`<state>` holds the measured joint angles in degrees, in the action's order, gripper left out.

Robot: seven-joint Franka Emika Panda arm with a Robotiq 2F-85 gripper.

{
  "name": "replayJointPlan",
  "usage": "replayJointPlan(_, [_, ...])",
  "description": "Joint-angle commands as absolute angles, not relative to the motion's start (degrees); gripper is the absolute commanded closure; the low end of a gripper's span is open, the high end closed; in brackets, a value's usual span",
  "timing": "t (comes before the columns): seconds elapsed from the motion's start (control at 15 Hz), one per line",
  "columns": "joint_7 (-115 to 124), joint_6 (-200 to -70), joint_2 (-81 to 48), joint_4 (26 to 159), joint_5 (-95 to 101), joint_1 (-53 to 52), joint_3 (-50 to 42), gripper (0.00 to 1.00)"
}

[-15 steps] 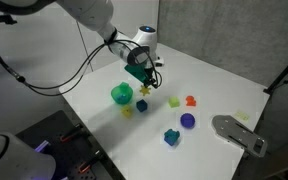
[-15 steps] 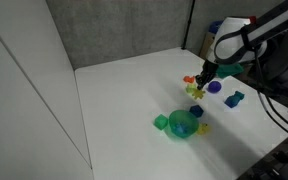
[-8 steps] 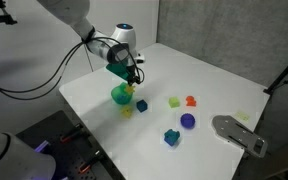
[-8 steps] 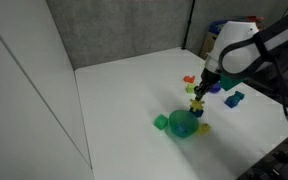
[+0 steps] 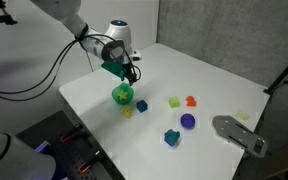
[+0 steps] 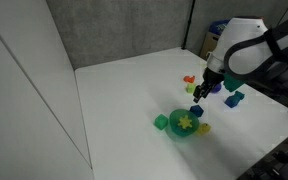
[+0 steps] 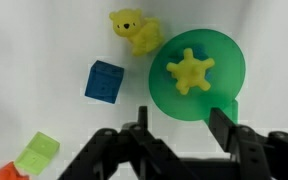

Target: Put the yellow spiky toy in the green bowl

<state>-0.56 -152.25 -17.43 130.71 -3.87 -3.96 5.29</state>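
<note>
1. The yellow spiky toy [image 7: 190, 71] lies inside the green bowl [image 7: 224, 62], near the middle of its floor, and the gripper is not touching it.
2. The gripper [image 7: 183, 113] hangs over the bowl with its jaws spread wide and nothing between them. In the wrist view the two fingers [image 7: 222, 125] frame the bowl's near rim, and the toy sits just beyond them.
3. In both exterior views the gripper [image 5: 127, 76] [image 6: 196, 96] is above the bowl [image 5: 117, 96] [image 6: 176, 128] and clear of it. In an exterior view the toy shows as a yellow patch [image 6: 186, 122] within the green rim.
4. The bowl stands on the white worktop [image 5: 214, 80]. Just beside it in the wrist view is a yellow bear-shaped toy [image 7: 136, 30], and a blue cube [image 7: 104, 81] lies near both.
5. A pale yellow-green piece [image 7: 37, 153] rests well apart from the bowl, at the lower edge of the wrist view.
6. Farther off, in an exterior view, a purple ball [image 5: 188, 121] and an orange piece [image 5: 191, 100] lie on the worktop.
</note>
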Motion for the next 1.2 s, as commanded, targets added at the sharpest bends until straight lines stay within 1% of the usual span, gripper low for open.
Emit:
replayJointPlan(0.0, [-2.7,-150.19,-13.99,131.03,-5.64,-1.64,5.27,0.02])
replayJointPlan(0.07, [-2.93,-149.65,-13.48,130.76,-5.96,-0.96,5.12,0.0])
replayJointPlan(0.33, [-2.65,-145.03,-10.99,129.34,-5.81,1.36,3.2,0.0])
replayJointPlan(0.6, [-1.67,-137.8,-6.36,129.14,-4.12,2.48,0.42,0.0])
replayJointPlan(0.93, [-1.44,-128.13,2.68,130.8,-1.61,3.35,-2.45,0.0])
replayJointPlan(1.13, [-1.74,-120.16,9.16,130.68,1.29,4.01,-3.61,0.0])
